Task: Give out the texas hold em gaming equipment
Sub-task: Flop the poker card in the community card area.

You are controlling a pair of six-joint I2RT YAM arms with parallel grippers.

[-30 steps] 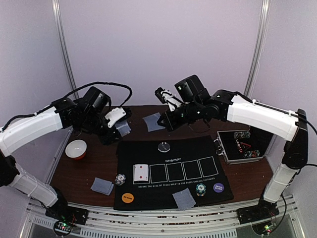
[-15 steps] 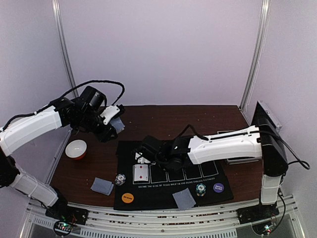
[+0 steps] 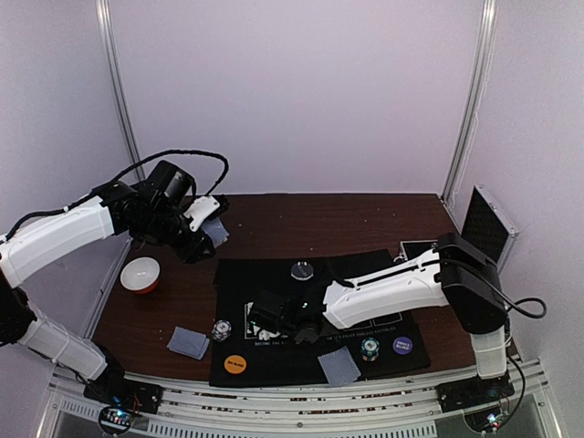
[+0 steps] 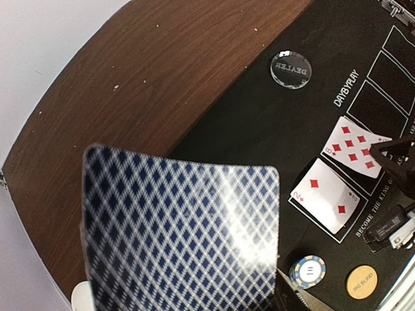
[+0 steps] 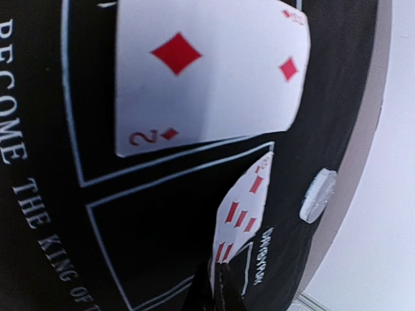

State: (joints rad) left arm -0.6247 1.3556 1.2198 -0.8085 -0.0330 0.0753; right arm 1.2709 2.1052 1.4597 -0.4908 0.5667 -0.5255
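My left gripper [image 3: 208, 224] is raised over the table's back left, shut on a stack of blue-grey-backed cards [image 4: 181, 240] that fills its wrist view. My right gripper [image 3: 283, 319] is low over the black mat [image 3: 356, 269], shut on the edge of a red diamond card [image 5: 243, 207] tilted over the second white outline. The same card [image 4: 355, 148] shows beside the two of diamonds [image 4: 324, 194], which lies face up in the first outline. The clear dealer disc [image 3: 302, 270] rests at the mat's back. An orange disc [image 3: 235, 363] and a purple disc [image 3: 402, 346] lie along the front.
Striped chip stacks [image 3: 220, 329] [image 3: 370, 348] stand near the mat's front. Face-down cards lie at the front left [image 3: 189, 342] and front centre [image 3: 338, 366]. A white bowl [image 3: 140, 273] sits at the left. The open silver case [image 3: 484, 224] stands at the right.
My right arm has swung from the back of the table down to the mat's left outlines, carrying a card. The left arm has barely shifted, still holding its stack.
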